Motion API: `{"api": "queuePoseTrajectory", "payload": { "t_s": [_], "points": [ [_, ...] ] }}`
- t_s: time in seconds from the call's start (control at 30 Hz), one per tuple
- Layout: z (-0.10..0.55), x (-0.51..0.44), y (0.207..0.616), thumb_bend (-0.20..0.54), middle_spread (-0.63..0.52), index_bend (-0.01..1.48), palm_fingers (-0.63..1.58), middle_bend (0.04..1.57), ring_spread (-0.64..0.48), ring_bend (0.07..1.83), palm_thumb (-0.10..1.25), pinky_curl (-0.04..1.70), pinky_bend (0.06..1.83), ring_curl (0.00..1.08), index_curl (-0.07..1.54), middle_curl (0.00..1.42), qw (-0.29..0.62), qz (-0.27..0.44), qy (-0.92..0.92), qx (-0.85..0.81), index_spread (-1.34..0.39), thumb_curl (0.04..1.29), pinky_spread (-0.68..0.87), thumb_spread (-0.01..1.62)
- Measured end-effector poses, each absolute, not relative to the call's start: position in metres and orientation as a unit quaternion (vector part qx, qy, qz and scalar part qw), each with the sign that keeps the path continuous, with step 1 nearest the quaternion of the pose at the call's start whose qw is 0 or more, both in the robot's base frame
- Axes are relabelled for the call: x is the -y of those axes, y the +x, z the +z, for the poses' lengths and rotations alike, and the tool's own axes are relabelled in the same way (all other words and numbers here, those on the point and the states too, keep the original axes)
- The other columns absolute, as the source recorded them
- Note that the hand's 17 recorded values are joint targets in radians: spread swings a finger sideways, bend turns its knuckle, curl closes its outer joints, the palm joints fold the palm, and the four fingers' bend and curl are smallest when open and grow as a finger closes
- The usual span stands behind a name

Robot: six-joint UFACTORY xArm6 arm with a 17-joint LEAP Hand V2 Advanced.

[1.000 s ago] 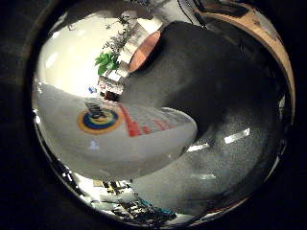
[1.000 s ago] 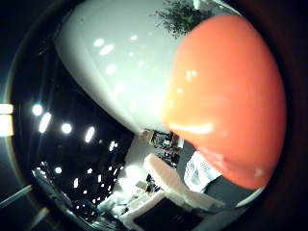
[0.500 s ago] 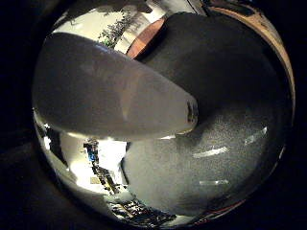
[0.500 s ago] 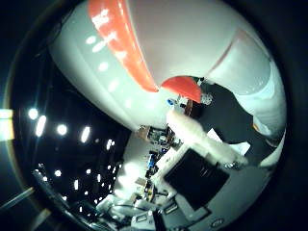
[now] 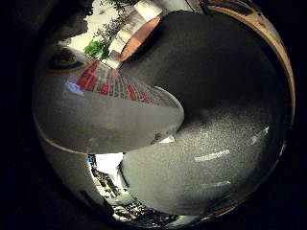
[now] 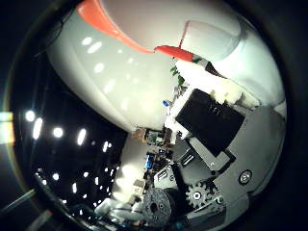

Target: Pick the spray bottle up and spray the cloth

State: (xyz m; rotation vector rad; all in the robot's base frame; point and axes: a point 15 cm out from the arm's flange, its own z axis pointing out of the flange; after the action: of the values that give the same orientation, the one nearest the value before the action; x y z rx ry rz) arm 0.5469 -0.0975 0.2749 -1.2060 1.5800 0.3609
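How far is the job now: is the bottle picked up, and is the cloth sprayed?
The bottle fills both palm views, close against the hand, so the pickup looks done or nearly done. The grip itself is not visible. No cloth shows, so spraying seems left.

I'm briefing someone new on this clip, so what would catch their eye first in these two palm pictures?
The white spray bottle with its red-printed label fills much of the little finger side view, close against the palm. In the thumb side view its orange top stands out against the white body, with the hand curled beside it. Behind the bottle lies a dark grey surface.
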Motion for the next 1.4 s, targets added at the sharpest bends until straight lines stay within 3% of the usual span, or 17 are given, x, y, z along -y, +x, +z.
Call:
{"api": "queuePoseTrajectory", "payload": {
  "t_s": [0.13,0.33,0.9,1.4],
  "points": [
    [0.279,0.096,0.547,0.02,-0.24,0.96,1.31,1.16,-0.24,1.32,1.01,0.43,1.31,0.57,0.66,0.7,0.537,0.151,-0.507,-0.657,-0.36,0.67,-0.37,0.81],
    [0.29,0.096,0.545,0.005,-0.19,1.07,1.22,1.27,-0.23,1.38,1.1,0.51,1.36,0.61,0.7,0.72,0.538,0.141,-0.514,-0.652,-0.3,0.78,-0.31,0.81],
    [0.332,0.105,0.529,-0.011,-0.16,1.13,1.2,1.33,-0.22,1.4,1.1,0.59,1.34,0.63,0.69,0.7,0.529,0.117,-0.53,-0.652,-0.27,0.97,-0.31,0.73],
    [0.418,0.034,0.41,-0.014,-0.16,1.15,1.2,1.34,-0.22,1.4,1.07,0.62,1.32,0.64,0.68,0.69,0.432,0.199,-0.636,-0.608,-0.27,1.05,-0.3,0.67]
  ]
}}
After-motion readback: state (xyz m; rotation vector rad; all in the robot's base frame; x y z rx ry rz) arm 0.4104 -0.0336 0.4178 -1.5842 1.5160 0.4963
